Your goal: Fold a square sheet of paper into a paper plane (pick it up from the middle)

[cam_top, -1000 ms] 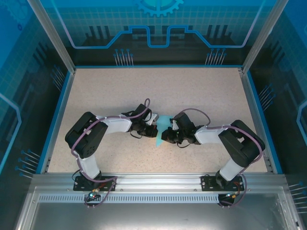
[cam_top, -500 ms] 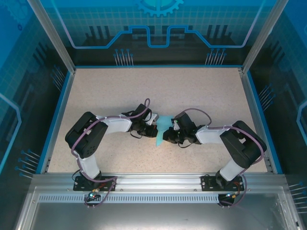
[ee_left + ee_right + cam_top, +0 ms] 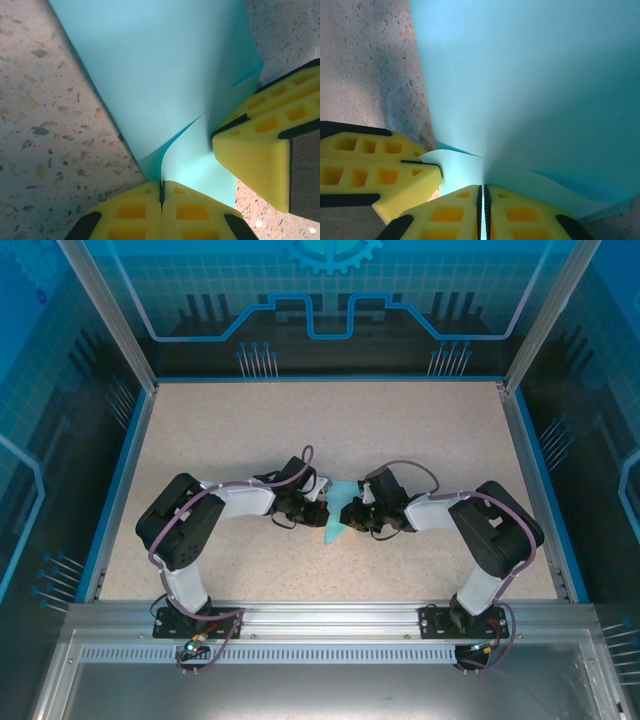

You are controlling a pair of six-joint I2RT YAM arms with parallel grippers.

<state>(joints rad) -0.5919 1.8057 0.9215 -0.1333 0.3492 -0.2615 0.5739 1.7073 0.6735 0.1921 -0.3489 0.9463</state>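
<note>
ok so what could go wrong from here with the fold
The left gripper pinches the thin paper and the right gripper presses on it close by, so any pull apart could tear it. The paper curls near the grippers, so a crease might land crooked. The two grippers sit near enough to collide.

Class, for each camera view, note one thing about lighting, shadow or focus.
Top external: even light, table sharp throughout. Left wrist: crisp paper, dark shadow along its left edge. Right wrist: paper edges softly blurred, table shaded at left.
</note>
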